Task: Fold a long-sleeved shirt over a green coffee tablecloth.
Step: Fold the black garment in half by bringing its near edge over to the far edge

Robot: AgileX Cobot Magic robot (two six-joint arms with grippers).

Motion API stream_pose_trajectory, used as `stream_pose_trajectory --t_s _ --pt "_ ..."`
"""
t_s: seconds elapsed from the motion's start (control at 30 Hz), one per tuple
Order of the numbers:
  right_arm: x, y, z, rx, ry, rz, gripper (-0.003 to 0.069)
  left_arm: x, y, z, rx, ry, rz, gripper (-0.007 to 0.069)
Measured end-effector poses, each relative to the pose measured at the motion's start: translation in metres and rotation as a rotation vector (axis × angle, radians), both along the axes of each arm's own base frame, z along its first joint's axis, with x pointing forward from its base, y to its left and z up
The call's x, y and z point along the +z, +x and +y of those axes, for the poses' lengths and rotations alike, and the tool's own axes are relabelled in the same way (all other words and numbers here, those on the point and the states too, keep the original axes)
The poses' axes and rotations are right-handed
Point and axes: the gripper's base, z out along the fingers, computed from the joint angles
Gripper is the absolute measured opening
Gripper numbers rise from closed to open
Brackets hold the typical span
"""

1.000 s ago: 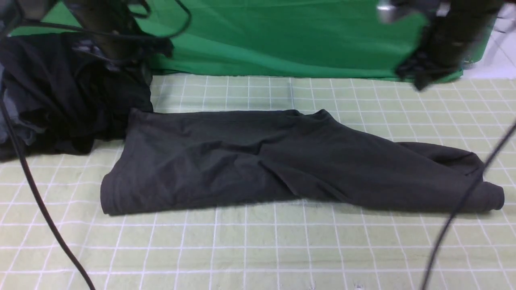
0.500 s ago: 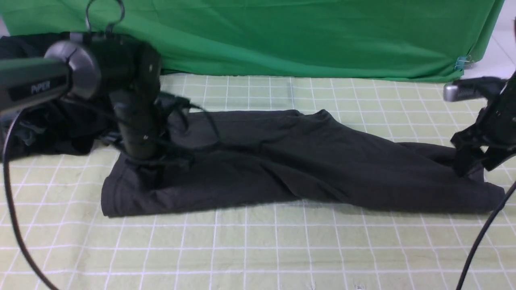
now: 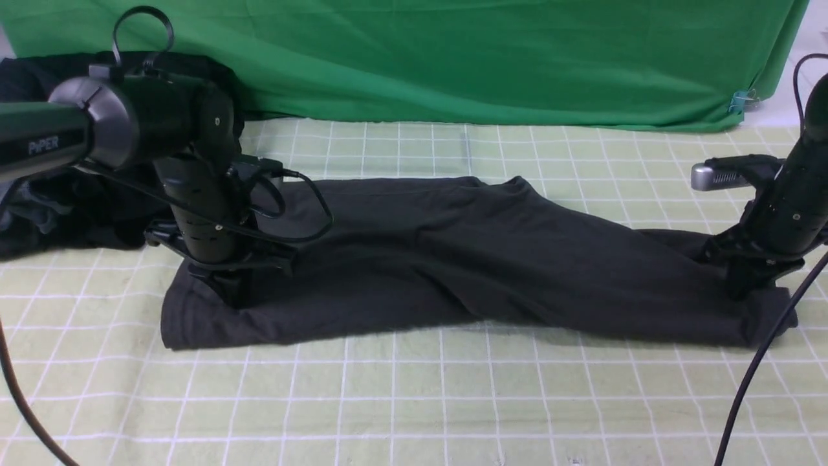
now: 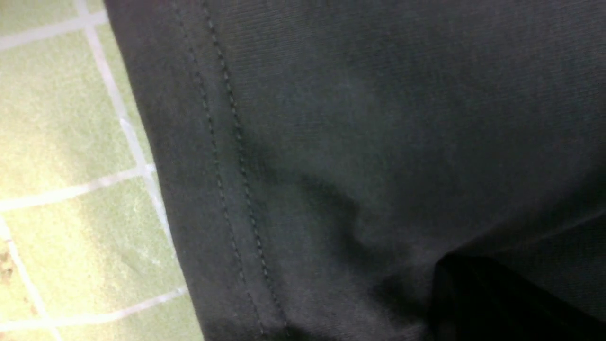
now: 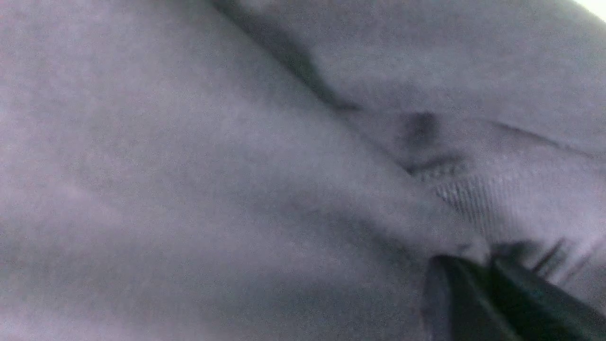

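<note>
The long-sleeved shirt (image 3: 453, 259) lies folded into a long charcoal band across the green coffee tablecloth (image 3: 414, 401); its logo and neck tag are hidden. My left gripper (image 3: 234, 296) stands pressed down on the shirt's left end, just inside the stitched hem (image 4: 227, 142). In the left wrist view, only a dark finger (image 4: 497, 303) shows against the cloth, so its state is unclear. My right gripper (image 3: 744, 292) is down on the shirt's right end. Its fingers (image 5: 497, 303) sit together with puckered fabric at their tip, beside a ribbed band (image 5: 468, 199).
A heap of black and grey-blue garments (image 3: 77, 194) lies at the back left, touching the shirt's far left corner. A plain green drape (image 3: 485, 58) hangs behind the table. Arm cables trail over the tablecloth at the front left (image 3: 26, 401) and front right (image 3: 757, 362).
Both arms came down from above the table onto the shirt's two ends. The right end of the shirt is now pressed and bunched under the right gripper.
</note>
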Motion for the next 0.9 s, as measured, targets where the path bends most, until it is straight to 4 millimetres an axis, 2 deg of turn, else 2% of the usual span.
stream_pose_trajectory --t_s 0.07,0.13,0.17,0.27,0.33,0.4,0.63,0.7,0.77,0.8,0.83,0.87,0.9 --pt "0.008 0.001 -0.001 0.003 -0.009 -0.013 0.0028 0.0 0.0 0.0 0.001 -0.001 0.0 -0.0004" --pt "0.035 0.003 -0.003 0.01 -0.04 -0.098 0.0026 0.0 0.0 0.0 0.001 -0.003 0.001 -0.0004" --pt "0.036 0.004 -0.003 0.01 -0.042 -0.102 0.0026 0.0 0.0 0.0 0.001 -0.003 0.001 -0.0004" --pt "0.057 0.007 -0.005 0.014 -0.062 -0.174 0.0026 0.0 0.0 0.0 -0.004 -0.002 0.001 -0.0004" --pt "0.064 0.009 -0.006 0.024 -0.075 -0.205 0.0026 0.0 0.0 0.0 -0.006 -0.003 0.001 -0.0004" --pt "0.063 0.011 -0.006 0.043 -0.081 -0.206 0.0026 0.0 0.0 0.0 -0.006 -0.003 0.001 -0.0004" --pt "0.03 0.031 -0.009 0.06 -0.102 -0.263 0.0045 0.0 0.0 -0.001 -0.007 -0.006 0.002 -0.0004" --pt "0.028 0.033 -0.01 0.049 -0.109 -0.277 0.0075 0.0 0.0 -0.001 -0.007 -0.006 0.002 -0.0004" --pt "0.028 0.037 -0.015 0.032 -0.153 -0.313 0.0171 0.001 0.0 -0.001 0.004 -0.008 0.0 -0.0004" --pt "0.028 0.037 -0.016 0.025 -0.156 -0.319 0.0181 0.001 0.0 -0.001 0.004 -0.008 0.0 -0.0004" --pt "0.031 0.038 -0.018 0.013 -0.18 -0.329 0.0276 0.003 -0.001 -0.001 0.012 -0.01 -0.007 -0.0004" --pt "0.031 0.038 -0.019 0.009 -0.181 -0.328 0.0286 0.003 -0.001 -0.001 0.014 -0.01 -0.008 -0.0004" --pt "0.036 0.036 -0.02 0.001 -0.189 -0.321 0.0356 0.007 -0.001 0.0 0.041 -0.009 -0.019 -0.0004"
